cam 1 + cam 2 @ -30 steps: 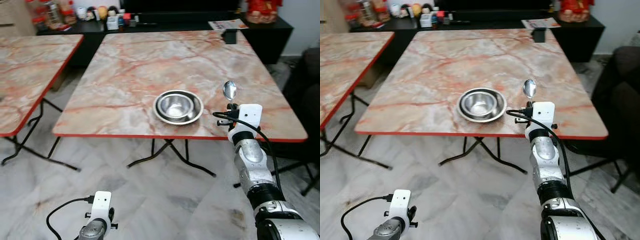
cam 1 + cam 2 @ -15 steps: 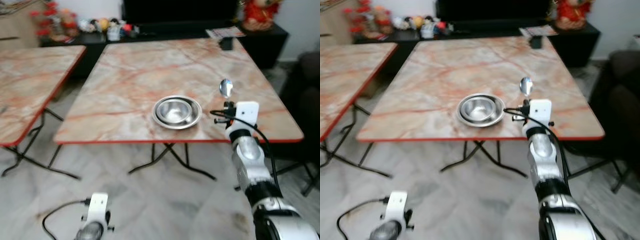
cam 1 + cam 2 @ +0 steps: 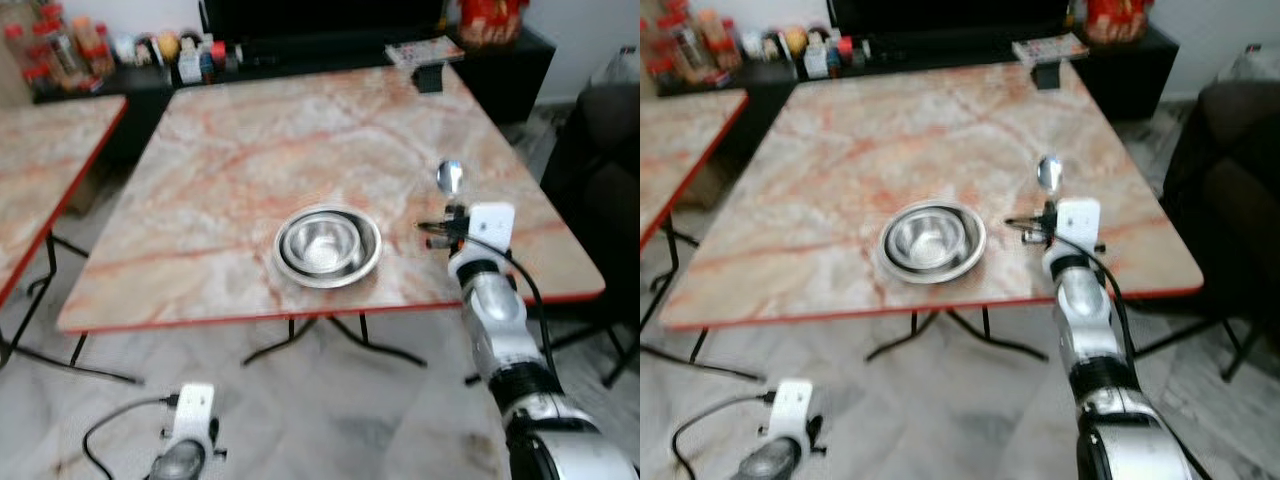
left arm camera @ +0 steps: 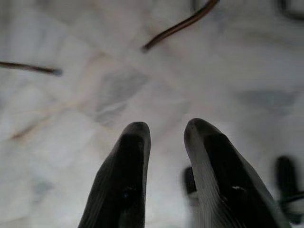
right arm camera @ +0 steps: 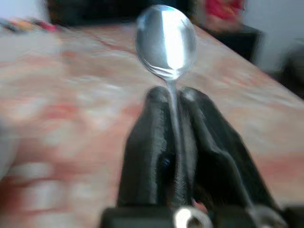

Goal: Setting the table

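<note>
A steel bowl (image 3: 328,246) sits near the front edge of the marble table (image 3: 260,150). To its right, my right gripper (image 5: 172,93) is shut on the handle of a silver spoon (image 3: 450,178), whose bowl end sticks out ahead of the fingers over the table's right part. In the right wrist view the spoon (image 5: 166,40) extends straight from between the black fingers (image 5: 147,133). My left arm (image 3: 187,440) hangs low over the floor, and its gripper (image 4: 164,130) has a small gap between the fingers with nothing in it.
A second marble table (image 3: 40,190) stands to the left. A dark low cabinet (image 3: 300,50) with bottles and small items runs behind the tables. A small black object (image 3: 430,77) rests at the table's far edge. A dark sofa (image 3: 610,170) is on the right.
The camera has moved closer and to the right, so the table now sits further left in view. The right gripper still holds the spoon level beside the bowl.
</note>
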You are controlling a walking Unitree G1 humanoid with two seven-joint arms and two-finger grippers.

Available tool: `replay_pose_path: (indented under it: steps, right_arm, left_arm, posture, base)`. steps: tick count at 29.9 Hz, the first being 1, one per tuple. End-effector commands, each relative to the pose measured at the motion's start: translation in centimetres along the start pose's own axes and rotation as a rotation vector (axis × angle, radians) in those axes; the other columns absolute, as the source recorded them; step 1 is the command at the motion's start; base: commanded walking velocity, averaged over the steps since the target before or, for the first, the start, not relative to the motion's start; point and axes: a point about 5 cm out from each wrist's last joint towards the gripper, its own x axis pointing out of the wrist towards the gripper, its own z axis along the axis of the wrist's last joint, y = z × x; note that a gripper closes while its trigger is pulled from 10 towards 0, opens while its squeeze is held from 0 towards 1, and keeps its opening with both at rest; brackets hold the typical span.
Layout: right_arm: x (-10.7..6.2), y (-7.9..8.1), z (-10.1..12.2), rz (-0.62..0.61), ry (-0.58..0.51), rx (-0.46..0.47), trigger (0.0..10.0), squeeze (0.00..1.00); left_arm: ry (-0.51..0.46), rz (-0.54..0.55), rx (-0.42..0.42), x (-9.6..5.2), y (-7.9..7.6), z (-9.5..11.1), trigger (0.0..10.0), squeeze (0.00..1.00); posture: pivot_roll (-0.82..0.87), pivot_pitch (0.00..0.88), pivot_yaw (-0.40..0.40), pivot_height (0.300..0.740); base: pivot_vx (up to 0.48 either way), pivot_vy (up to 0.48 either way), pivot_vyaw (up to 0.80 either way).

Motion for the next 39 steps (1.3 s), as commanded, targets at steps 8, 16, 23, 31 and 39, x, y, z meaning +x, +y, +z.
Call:
replay_pose_path:
  steps: [8, 16, 23, 31, 39]
  right_arm:
    - [0.5, 0.8, 0.1, 0.055, 0.187, 0.061, 10.0, 0.00]
    - [0.4, 0.4, 1.5, 0.044, 0.316, 0.109, 10.0, 0.00]
    - [0.1, 1.1, 2.6, 0.085, 0.374, 0.179, 10.0, 0.00]
    - [-1.1, 2.4, 1.4, 0.122, 0.491, 0.229, 10.0, 0.00]
    - [-2.0, 2.8, -0.2, 0.127, 0.548, 0.259, 10.0, 0.00]
  left_arm:
    - [0.005, 0.034, 0.022, 0.0, 1.8, 0.1, 10.0, 0.00]
    - [0.003, 0.027, 0.029, 0.0, 1.8, 0.2, 10.0, 0.00]
    - [0.005, 0.025, 0.030, 0.0, 1.7, 0.2, 10.0, 0.00]
    - [0.006, 0.024, 0.031, 0.0, 1.6, 0.3, 10.0, 0.00]
    - [0.009, 0.021, 0.038, 0.1, 1.5, 0.3, 10.0, 0.00]
  posture:
    - [-0.09, 0.082, 0.056, 0.740]
    - [-0.11, 0.110, 0.055, 0.740]
    - [-0.12, 0.109, 0.048, 0.740]
    - [-0.12, 0.106, 0.040, 0.740]
    - [-0.13, 0.101, 0.041, 0.740]
  base:
    - [0.000, 0.000, 0.00]
    - [0.000, 0.000, 0.00]
    - [0.000, 0.000, 0.00]
    - [0.000, 0.000, 0.00]
    - [0.000, 0.000, 0.00]
